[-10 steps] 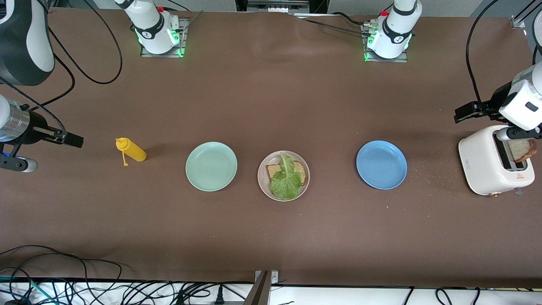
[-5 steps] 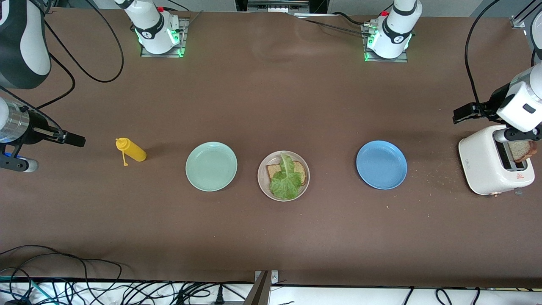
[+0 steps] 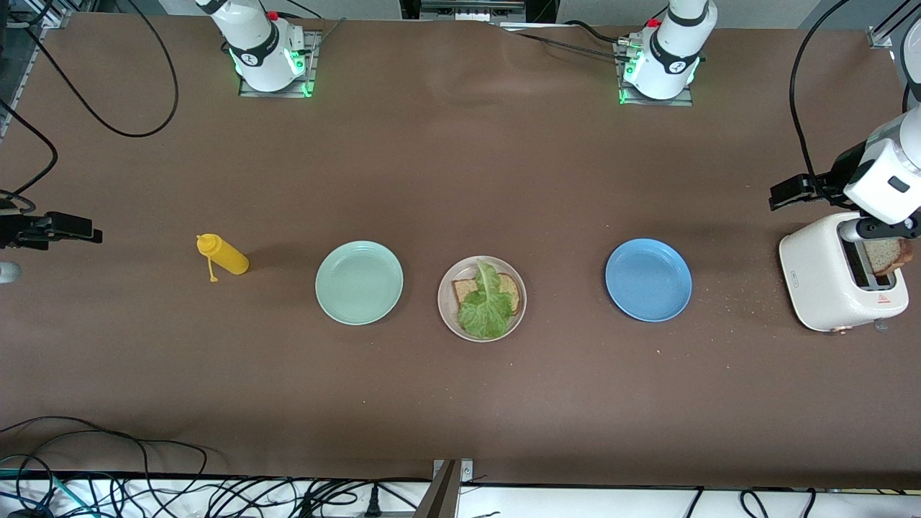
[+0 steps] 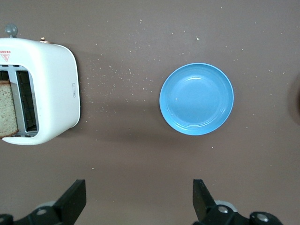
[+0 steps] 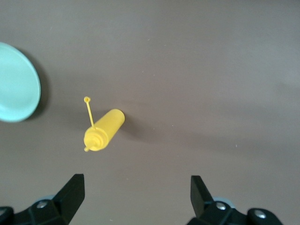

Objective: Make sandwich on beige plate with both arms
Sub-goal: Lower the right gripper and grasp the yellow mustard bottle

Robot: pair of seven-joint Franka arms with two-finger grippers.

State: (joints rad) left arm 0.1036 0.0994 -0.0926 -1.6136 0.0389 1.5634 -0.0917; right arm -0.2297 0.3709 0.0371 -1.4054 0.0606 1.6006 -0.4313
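Observation:
The beige plate [image 3: 447, 314] lies mid-table, between a mint-green and a blue plate. On it rests one brown speckled bread slice [image 3: 466, 289] with a ruffled green lettuce leaf [image 3: 486, 308] across it. Another bread slice [image 3: 887, 255] [image 4: 7, 110] stands in a slot of the white toaster [image 3: 827, 277] [image 4: 54, 84] at the left arm's end. My left gripper [image 3: 835, 210] [image 4: 138, 201] hangs open and empty high over the table beside the toaster. Open and empty too, my right gripper [image 3: 54, 230] [image 5: 136, 197] hangs over the right arm's end, near the yellow bottle.
A yellow squeeze bottle [image 3: 224, 257] [image 5: 104, 130] stands upright toward the right arm's end. The mint-green plate [image 3: 359, 282] [image 5: 16, 84] and the blue plate [image 3: 648, 279] [image 4: 197, 98] hold nothing. Crumbs dot the table between the blue plate and the toaster.
My right arm has pulled back toward its end of the table, and most of it has left the front view. The left gripper has not moved. Nothing on the table moved.

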